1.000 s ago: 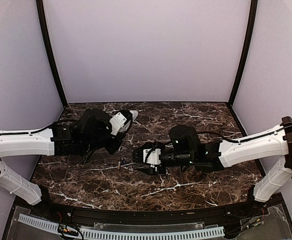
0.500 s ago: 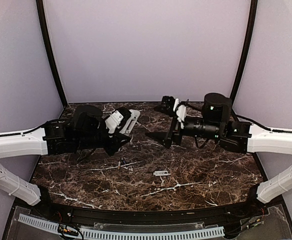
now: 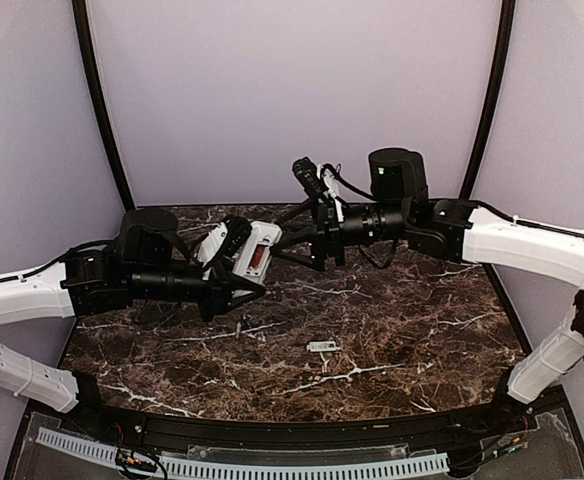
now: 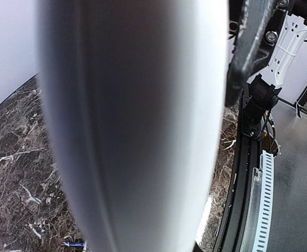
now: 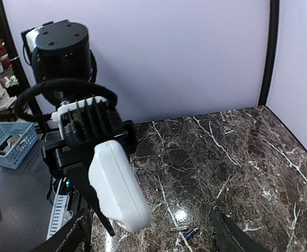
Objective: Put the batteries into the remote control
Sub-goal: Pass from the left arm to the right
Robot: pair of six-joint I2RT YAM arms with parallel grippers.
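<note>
My left gripper (image 3: 234, 268) is shut on the white remote control (image 3: 249, 253) and holds it tilted above the table's left middle. The remote fills the left wrist view (image 4: 137, 126) as a white blur and also shows in the right wrist view (image 5: 116, 186). My right gripper (image 3: 303, 222) is raised, open and empty, facing the remote from the right with a small gap. Its fingertips (image 5: 232, 236) frame the bottom of the right wrist view. Two small batteries (image 3: 240, 325) lie together on the marble under the remote, and both show in the right wrist view (image 5: 185, 230).
A small flat white cover piece (image 3: 322, 346) lies on the marble table (image 3: 412, 320) near the front middle. Pale walls with black posts (image 3: 102, 110) close the back and sides. A blue basket (image 5: 9, 142) stands off the table.
My right gripper left the white cover piece on the table, rose and swung to the back, then turned toward the remote. My left gripper lifted and tilted the remote toward it.
</note>
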